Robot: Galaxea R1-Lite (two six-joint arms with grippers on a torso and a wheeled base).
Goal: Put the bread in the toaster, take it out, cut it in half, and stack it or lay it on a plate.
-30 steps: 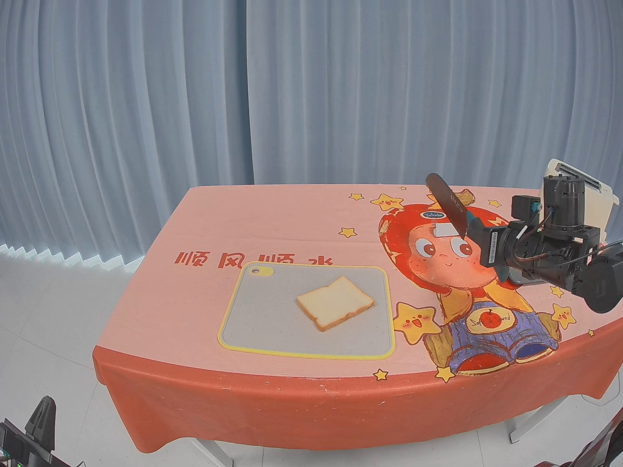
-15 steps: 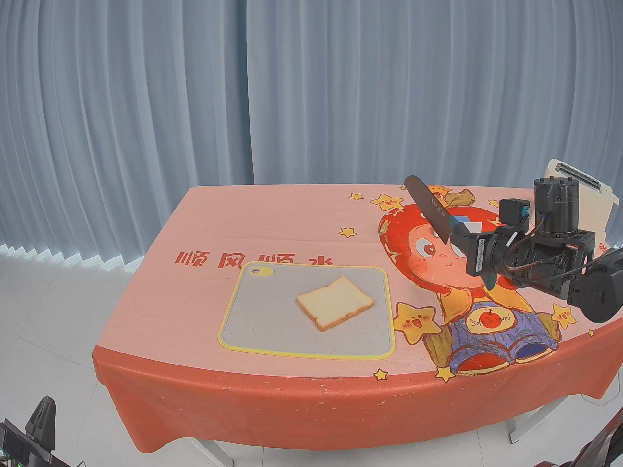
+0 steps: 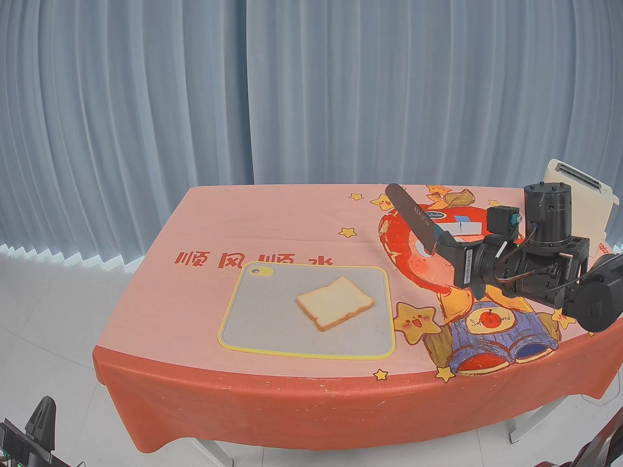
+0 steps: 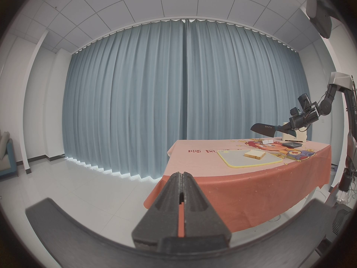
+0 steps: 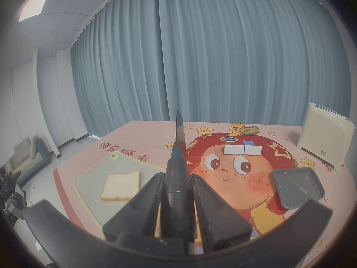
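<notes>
Flat on grey yellow-rimmed cutting board (image 3: 259, 312) lies pale square bread slice (image 3: 335, 303). Right of the board, right gripper (image 3: 454, 257) clamps dark-bladed knife (image 3: 412, 218), blade slanting up above orange cartoon-print tablecloth (image 3: 259, 228). Behind the arm, far right — cream boxy toaster (image 3: 594, 202).

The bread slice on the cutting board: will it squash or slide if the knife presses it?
Likely squashes some: the bread looks thick and soft. It lies flat and loose on the smooth cutting board, so it may slide, as nothing pins it.

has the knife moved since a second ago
Yes: the knife in the right hand has shifted left, away from the toaster, nearer the cutting board.
</notes>
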